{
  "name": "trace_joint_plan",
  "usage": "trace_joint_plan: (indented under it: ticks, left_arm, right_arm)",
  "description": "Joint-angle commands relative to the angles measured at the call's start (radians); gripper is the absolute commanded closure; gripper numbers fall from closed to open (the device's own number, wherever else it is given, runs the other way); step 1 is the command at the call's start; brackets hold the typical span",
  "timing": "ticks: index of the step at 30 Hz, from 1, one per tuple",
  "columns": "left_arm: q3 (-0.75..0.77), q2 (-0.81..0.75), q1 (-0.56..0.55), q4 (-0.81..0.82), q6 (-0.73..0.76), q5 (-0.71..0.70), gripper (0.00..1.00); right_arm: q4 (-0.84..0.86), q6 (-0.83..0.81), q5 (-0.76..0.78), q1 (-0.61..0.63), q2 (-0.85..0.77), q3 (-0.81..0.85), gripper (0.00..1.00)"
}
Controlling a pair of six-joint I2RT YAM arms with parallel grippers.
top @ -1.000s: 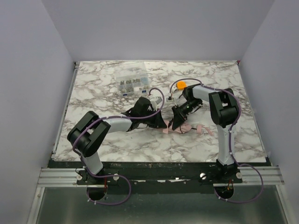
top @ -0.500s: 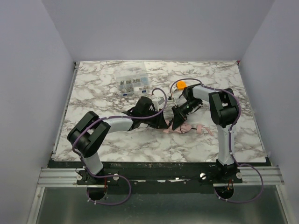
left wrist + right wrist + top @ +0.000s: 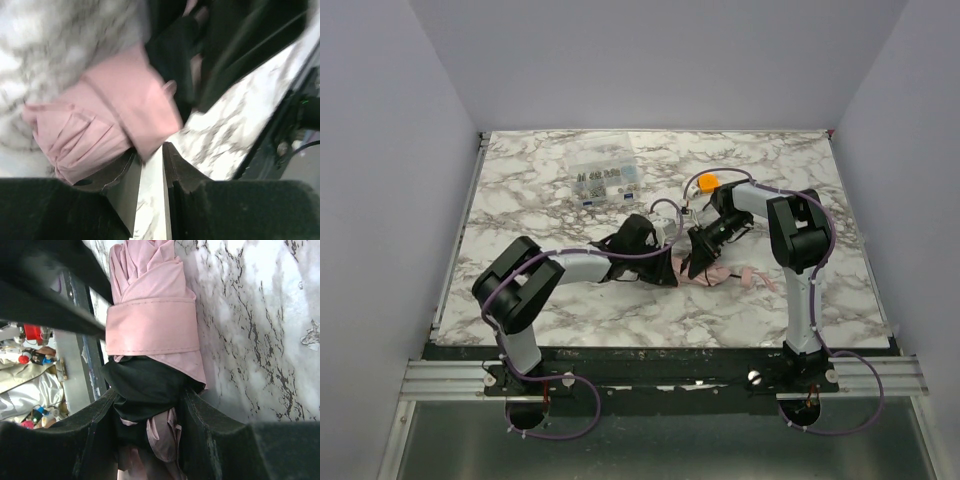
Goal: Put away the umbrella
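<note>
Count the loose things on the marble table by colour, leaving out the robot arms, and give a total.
Pink: 1, the umbrella
Orange and white: 1, the small gadget
Clear: 1, the compartment box
Total: 3

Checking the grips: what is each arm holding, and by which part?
Right fingers clamp the umbrella by its black section; left fingers hold nothing.
</note>
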Motion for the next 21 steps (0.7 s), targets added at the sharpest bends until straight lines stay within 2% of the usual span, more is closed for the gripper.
trace_joint_plan:
  ticks: [1,7,14,18,21]
  left_arm:
    - [-0.058,0.089,-0.015,-0.168,0.049,-0.168,0.77]
    - [-0.04,0.104,-0.012,-0.197,0.032,-0.196,0.75]
    - [0.026,0.163,0.047,-0.244,-0.087,-0.177,0.71]
    - [0.152,0.259,0.069,-0.455,-0.142,-0.232,0.68]
    - [0.194,0.317,0.069,-0.543,-0.154,-0.279,0.66]
  right_arm:
    - [0.086,-0.071,0.261,0.016,0.097,-0.055,1.0]
    - [0.081,-0.074,0.258,0.016,0.097,-0.053,1.0]
    - [0.082,-0.079,0.254,0.014,0.089,-0.061,1.0]
    - [0.089,-0.079,0.256,0.016,0.079,-0.067,1.0]
    - [0.089,-0.079,0.255,0.015,0.068,-0.07,1.0]
